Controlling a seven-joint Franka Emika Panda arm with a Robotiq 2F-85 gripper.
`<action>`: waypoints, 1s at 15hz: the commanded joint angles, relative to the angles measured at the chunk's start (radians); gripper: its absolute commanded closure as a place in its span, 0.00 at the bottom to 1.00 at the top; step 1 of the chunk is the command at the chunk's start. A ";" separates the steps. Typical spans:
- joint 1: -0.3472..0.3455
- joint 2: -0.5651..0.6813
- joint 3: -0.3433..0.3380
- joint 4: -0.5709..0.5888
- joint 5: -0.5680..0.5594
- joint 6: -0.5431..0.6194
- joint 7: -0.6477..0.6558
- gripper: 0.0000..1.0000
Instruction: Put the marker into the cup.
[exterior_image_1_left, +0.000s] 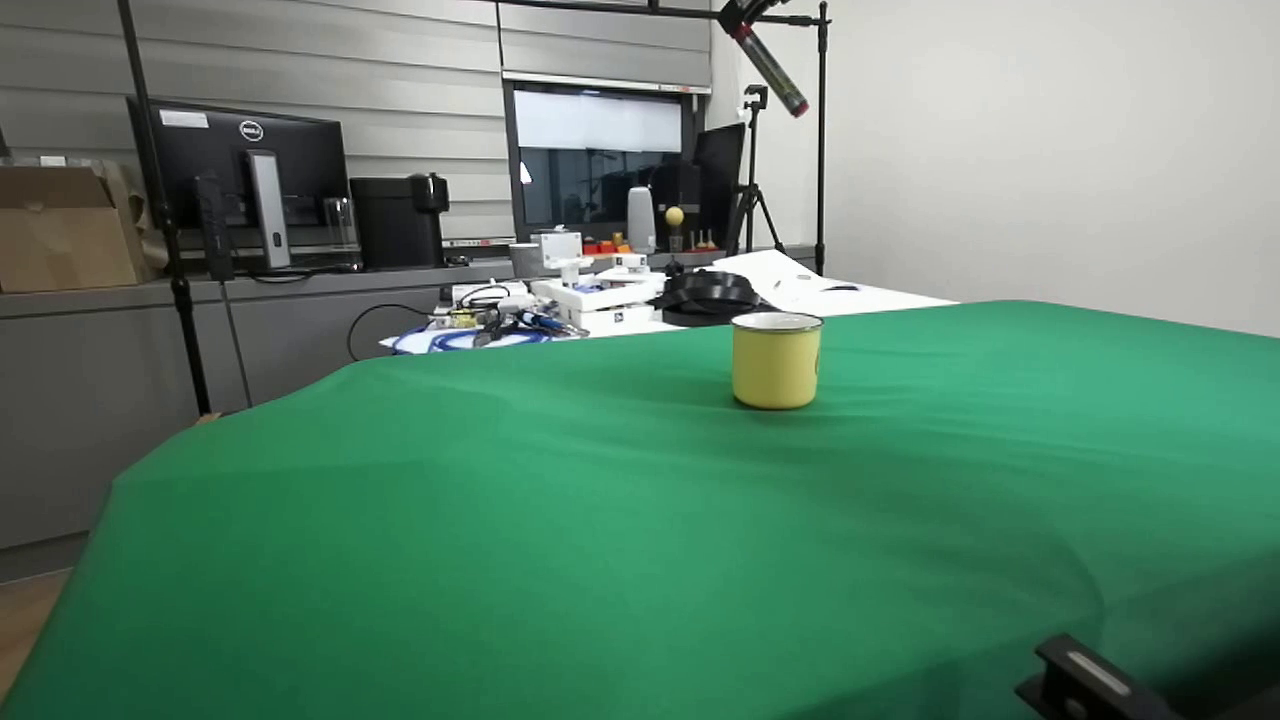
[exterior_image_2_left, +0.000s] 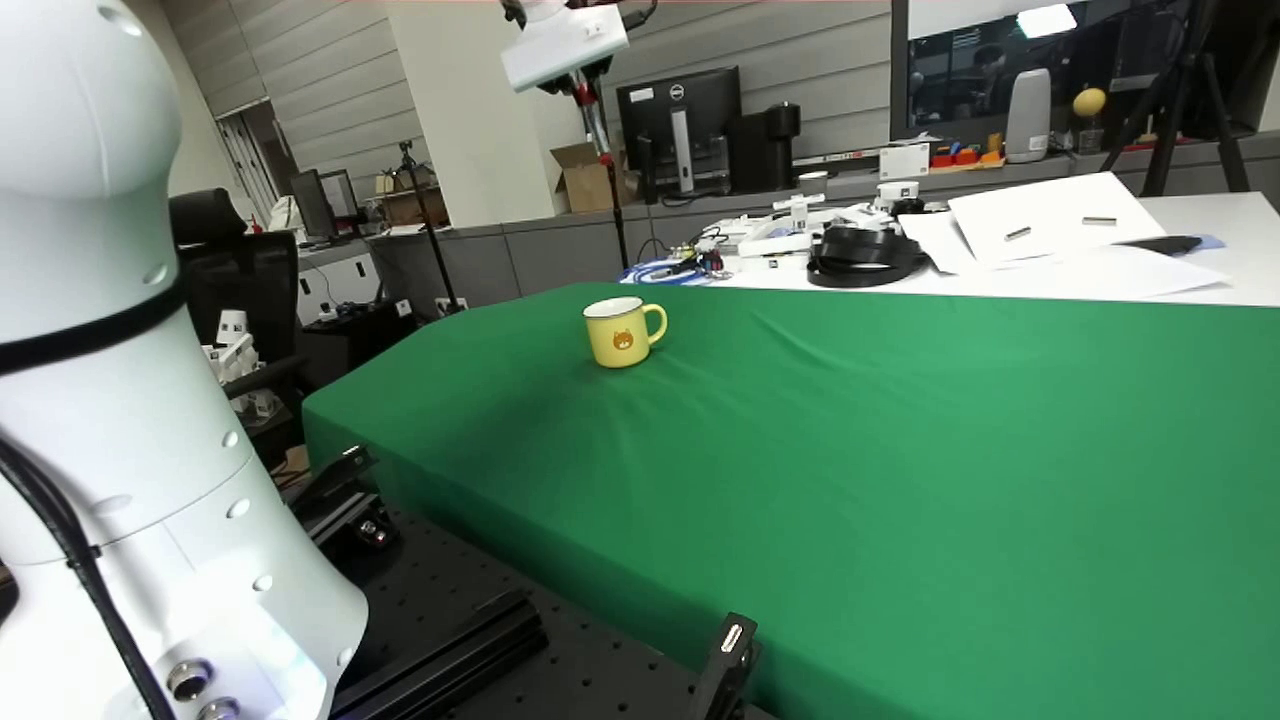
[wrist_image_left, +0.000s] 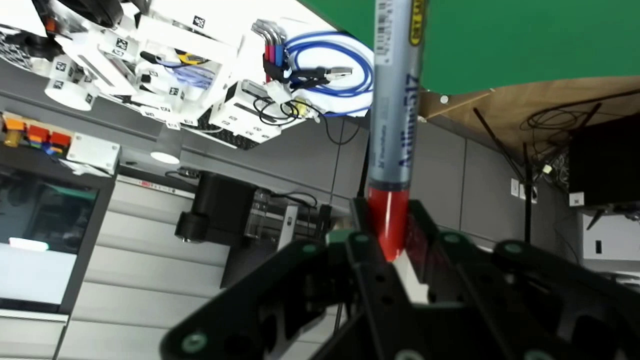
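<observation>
The marker (wrist_image_left: 395, 115) has a grey body and a red end. My gripper (wrist_image_left: 389, 212) is shut on its red end in the wrist view. In an exterior view the marker (exterior_image_1_left: 772, 70) hangs tilted from the gripper (exterior_image_1_left: 742, 22) at the top edge, high above the table. In an exterior view the gripper (exterior_image_2_left: 580, 85) holds the marker (exterior_image_2_left: 594, 120) nearly upright, well above the cup. The yellow cup (exterior_image_1_left: 776, 365) stands upright on the green cloth, apart from the marker. Its handle and a bear print show on the cup (exterior_image_2_left: 620, 335) in an exterior view. The cup is out of the wrist view.
A green cloth (exterior_image_2_left: 850, 480) covers the table. Behind it a white table holds cables, white parts and a black coil (exterior_image_2_left: 866, 257). A black stand pole (exterior_image_1_left: 165, 220) rises at the side. The white arm base (exterior_image_2_left: 150, 480) stands by the table edge.
</observation>
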 joint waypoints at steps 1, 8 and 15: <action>-0.003 0.013 -0.011 0.013 0.056 -0.027 -0.070 0.95; -0.006 0.027 -0.012 0.015 0.065 -0.038 -0.095 0.79; -0.005 0.021 -0.014 0.020 0.140 -0.045 -0.149 0.95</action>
